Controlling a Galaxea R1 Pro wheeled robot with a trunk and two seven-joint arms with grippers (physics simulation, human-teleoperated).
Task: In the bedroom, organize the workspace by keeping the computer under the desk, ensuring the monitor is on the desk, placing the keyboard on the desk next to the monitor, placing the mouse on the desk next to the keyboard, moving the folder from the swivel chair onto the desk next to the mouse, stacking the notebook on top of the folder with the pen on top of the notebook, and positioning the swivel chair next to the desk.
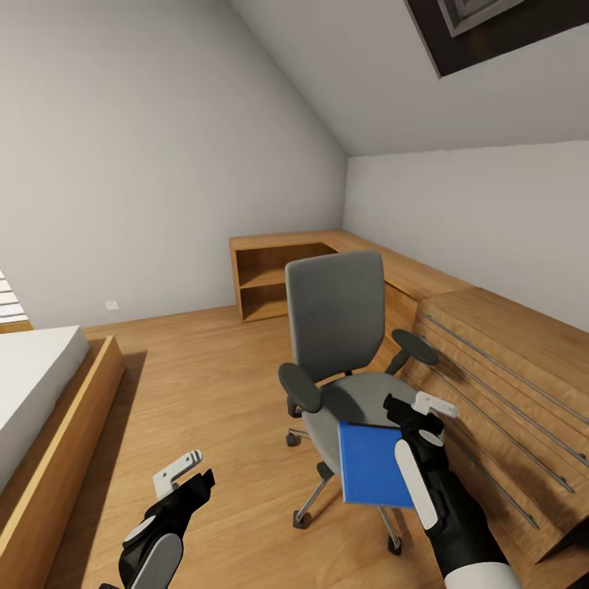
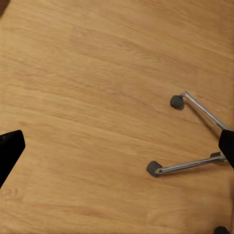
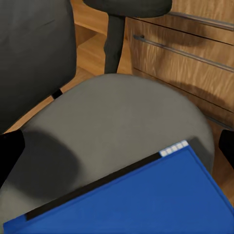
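The grey swivel chair (image 1: 337, 327) stands mid-room on the wooden floor, its back toward the far corner. A bright-blue folder (image 1: 372, 466) lies on the front of its seat (image 3: 112, 126), overhanging the near edge, and fills the near part of the right wrist view as the folder (image 3: 146, 200). My right gripper (image 1: 417, 406) hovers just above the seat beside the folder, and its fingers (image 3: 9, 151) are spread wide with nothing between them. Low at the chair's left, my left gripper (image 1: 190, 477) hangs open over bare floor, looking down on the chair's chrome legs (image 2: 195, 165) and casters.
A light wooden chest with long bar handles (image 1: 507, 384) stands close on the chair's right. A low wooden shelf unit (image 1: 278, 282) fills the far corner. A bed on a wooden frame (image 1: 49, 409) lies at the left, with open floor between it and the chair.
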